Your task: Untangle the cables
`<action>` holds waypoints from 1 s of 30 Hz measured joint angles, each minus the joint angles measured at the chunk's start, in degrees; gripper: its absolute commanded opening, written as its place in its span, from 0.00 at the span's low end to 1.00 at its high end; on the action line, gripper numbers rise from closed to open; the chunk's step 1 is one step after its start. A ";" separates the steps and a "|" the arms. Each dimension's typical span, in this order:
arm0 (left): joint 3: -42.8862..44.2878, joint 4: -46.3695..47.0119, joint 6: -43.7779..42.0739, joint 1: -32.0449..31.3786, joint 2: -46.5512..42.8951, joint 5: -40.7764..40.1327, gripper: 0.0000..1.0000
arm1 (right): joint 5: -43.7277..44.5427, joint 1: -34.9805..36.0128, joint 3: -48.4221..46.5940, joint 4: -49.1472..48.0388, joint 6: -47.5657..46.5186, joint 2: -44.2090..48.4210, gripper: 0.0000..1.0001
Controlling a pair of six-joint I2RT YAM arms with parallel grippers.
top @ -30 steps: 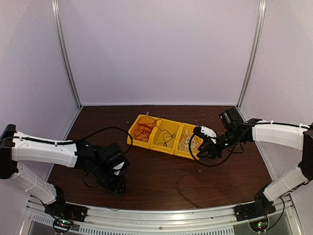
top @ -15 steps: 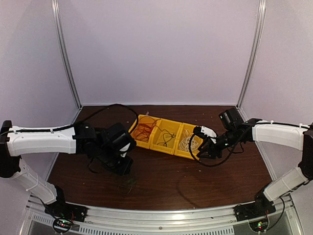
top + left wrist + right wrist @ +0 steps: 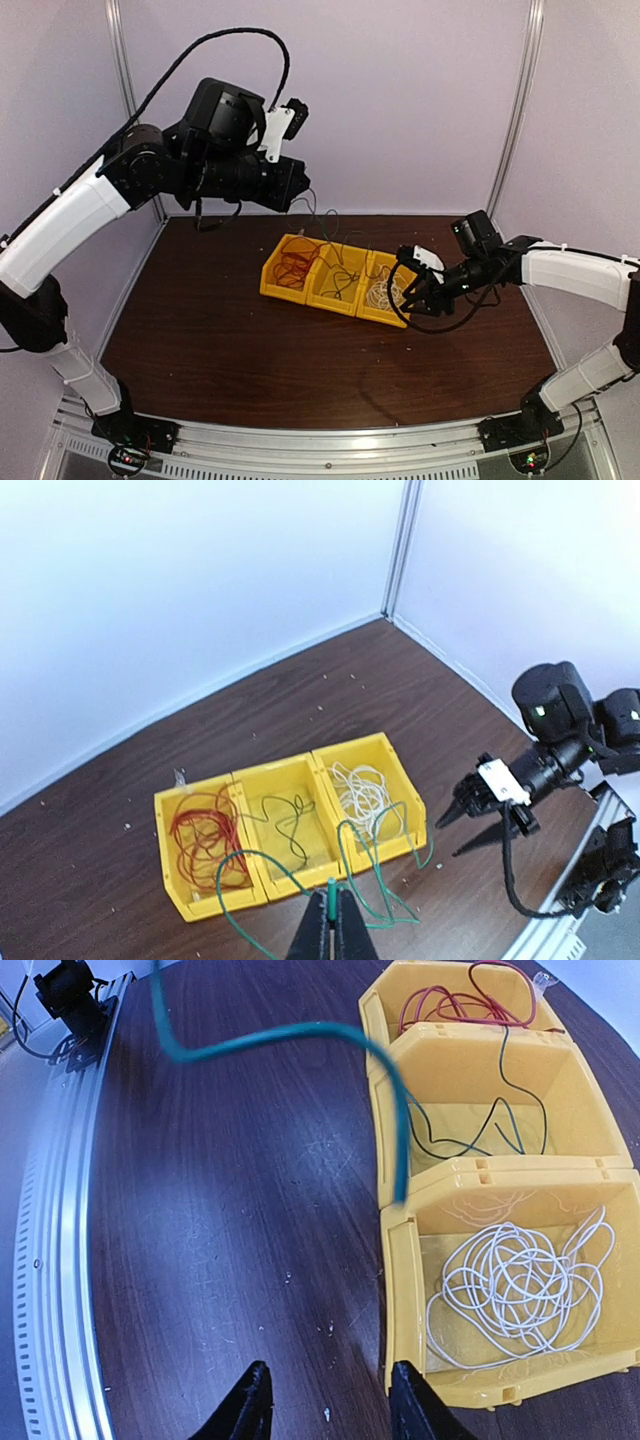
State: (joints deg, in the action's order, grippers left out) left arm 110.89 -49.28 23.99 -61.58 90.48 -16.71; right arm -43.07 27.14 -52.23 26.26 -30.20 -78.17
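- Bins (image 3: 396, 1290), three yellow ones in a row, serve as sorting slots: red cable (image 3: 205, 830) fills one end bin, white cable (image 3: 520, 1285) the other, and a dark strand (image 3: 480, 1130) lies in the middle.
- Left gripper (image 3: 330, 892), pinched shut on green cable (image 3: 280, 1030), hangs high above bins, likely so loops drape free.
- Right gripper (image 3: 325, 1380) waits half open and empty beside the white-cable bin, probably to catch slack.
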 measured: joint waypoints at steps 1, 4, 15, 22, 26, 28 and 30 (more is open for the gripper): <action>2.05 0.37 -1.46 0.02 1.79 -1.18 0.00 | 0.20 0.00 0.26 -0.02 0.00 0.24 0.42; 5.14 2.32 -4.22 0.13 6.08 -4.09 0.00 | 0.98 0.00 1.20 -0.20 0.07 1.53 0.42; 6.40 8.70 -8.57 6.80 13.94 -6.19 0.00 | 2.60 0.00 2.16 -0.61 -0.02 3.06 0.42; 4.28 12.44 -8.68 10.40 14.10 -3.93 0.00 | 3.06 0.00 2.25 -0.81 -0.22 2.91 0.42; 4.04 14.10 -8.68 11.87 15.08 -1.29 0.00 | 3.13 0.00 2.25 -0.79 -0.57 2.56 0.41; 4.04 15.06 -8.70 12.66 16.24 -0.50 0.00 | 3.21 0.00 2.25 -0.81 -0.76 2.45 0.42; 3.69 15.91 -8.68 13.31 17.73 0.61 0.00 | 3.39 0.00 2.25 -0.81 -0.96 2.40 0.42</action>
State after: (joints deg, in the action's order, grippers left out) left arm 114.59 -33.36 15.31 -48.27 108.20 -16.10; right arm -39.68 27.14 -49.98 25.45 -31.16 -75.77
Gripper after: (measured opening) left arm 0.011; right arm 0.416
